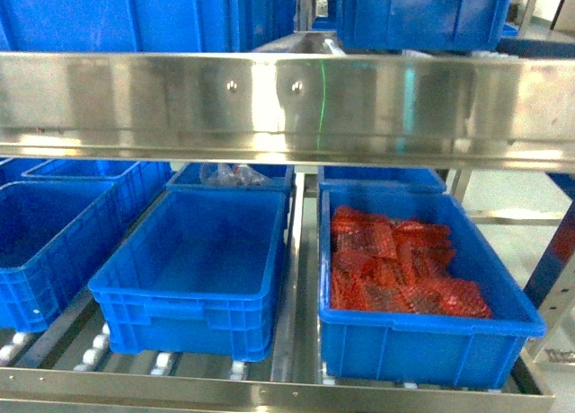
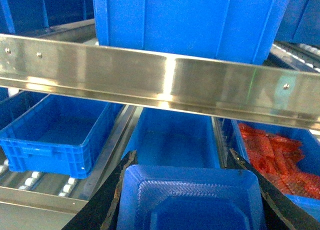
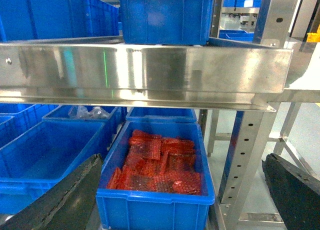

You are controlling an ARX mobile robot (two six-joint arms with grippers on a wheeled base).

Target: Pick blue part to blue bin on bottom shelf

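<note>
Our left gripper [image 2: 182, 157] is clamped on the blue part [image 2: 190, 200], only its blue face showing. The empty blue bin [image 2: 175, 137] on the bottom shelf [image 1: 269, 397] lies straight ahead and below, under the upper rail [image 2: 160, 82]. Right gripper [image 3: 180, 162] hangs spread open over the red packets [image 3: 157, 165], so left's nearer.

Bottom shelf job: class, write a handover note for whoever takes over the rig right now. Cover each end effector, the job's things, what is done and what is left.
The left end effector has its fingers flanking a blue tray-like piece; grip closed on it.
The right end effector is open and empty.
The blue part is visible in the left wrist view.
On the bottom shelf, an empty blue bin sits beside a bin of red packets.
Done: nothing placed.
Left: carry the part over and drop it in the bin.
</note>
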